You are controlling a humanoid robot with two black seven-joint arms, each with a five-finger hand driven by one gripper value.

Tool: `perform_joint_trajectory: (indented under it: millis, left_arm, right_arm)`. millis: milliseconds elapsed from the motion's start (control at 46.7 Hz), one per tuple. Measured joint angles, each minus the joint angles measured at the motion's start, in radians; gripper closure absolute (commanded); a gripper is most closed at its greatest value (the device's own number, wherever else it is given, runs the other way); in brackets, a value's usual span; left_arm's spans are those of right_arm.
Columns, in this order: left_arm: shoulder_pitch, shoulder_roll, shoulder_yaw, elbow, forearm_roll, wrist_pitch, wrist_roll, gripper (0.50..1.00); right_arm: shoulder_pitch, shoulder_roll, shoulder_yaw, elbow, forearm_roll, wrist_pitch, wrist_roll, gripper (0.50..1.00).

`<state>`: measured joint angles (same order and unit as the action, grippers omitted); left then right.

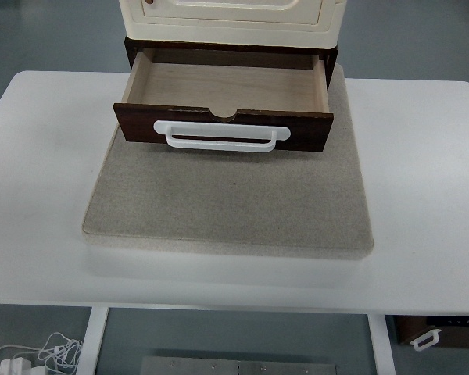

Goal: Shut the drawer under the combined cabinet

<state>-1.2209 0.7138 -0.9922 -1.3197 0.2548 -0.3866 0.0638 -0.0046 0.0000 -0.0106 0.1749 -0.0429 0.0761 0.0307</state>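
Dark brown wood fronts the drawer [223,129], which stands pulled well out from under the cream cabinet [230,14] at the far middle of the scene, its pale bare interior open to view and holding nothing. A white handle [221,135] runs across the front panel, facing the near side, so a flat push on that panel would likely send the drawer home; the task has not begun. Neither robot hand shows anywhere, so I cannot tell whether their fingers are released or clenched. Cabinet and drawer sit on a grey stone-like slab [227,203], probably there to steady them against a shove. That slab rests on a white table [47,195]. Grey-blue floor [31,31] surrounds it, with white cables [39,355] near left and a small dark box [438,332] near right.
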Motion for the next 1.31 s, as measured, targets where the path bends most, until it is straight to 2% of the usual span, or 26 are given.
perform_joint_trajectory:
  millis: [193,685,857,1114,1306]
  left_arm:
    - [-0.019,0.033,0.104,-0.146,0.0,-0.004,0.02,0.5]
    - [-0.105,0.044,0.51,-0.315,0.001,-0.041,0.08,0.5]
    - [-0.14,0.04,0.649,-0.339,0.002,-0.042,0.085,0.5]
    - [-0.162,0.02,0.769,-0.374,0.066,-0.056,0.141,0.5]
    - [-0.167,0.009,0.82,-0.371,0.101,-0.106,0.221,0.5]
  right_arm:
    - [0.0,0.0,0.0,0.0,0.0,0.0,0.0,0.548]
    - [0.0,0.0,0.0,0.0,0.0,0.0,0.0,0.548]
    - [0.0,0.0,0.0,0.0,0.0,0.0,0.0,0.548]
    - [0.0,0.0,0.0,0.0,0.0,0.0,0.0,0.548]
    - [0.0,0.0,0.0,0.0,0.0,0.0,0.0,0.548]
